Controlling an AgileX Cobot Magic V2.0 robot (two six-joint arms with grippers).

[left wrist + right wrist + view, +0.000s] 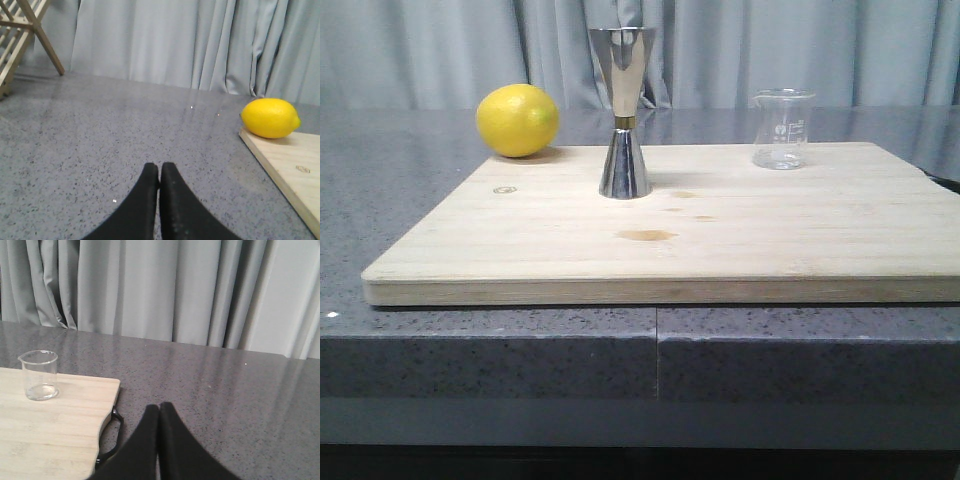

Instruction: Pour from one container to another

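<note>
A small clear glass beaker (782,128) with white printed marks stands upright at the back right of the wooden board (720,250); it also shows in the right wrist view as the beaker (40,375). The tall steel jigger (624,112) with a gold band at its waist stands upright near the board's back middle. Neither gripper appears in the front view. My left gripper (159,167) is shut with nothing in it, over bare counter left of the board. My right gripper (159,407) is shut and empty, over the counter to the right of the board.
A yellow lemon (518,120) lies at the board's back left corner, seen too as the lemon (270,117). A black handle (114,432) sticks out from the board's right edge. A wooden rack (22,35) stands far left. Grey curtains hang behind the counter.
</note>
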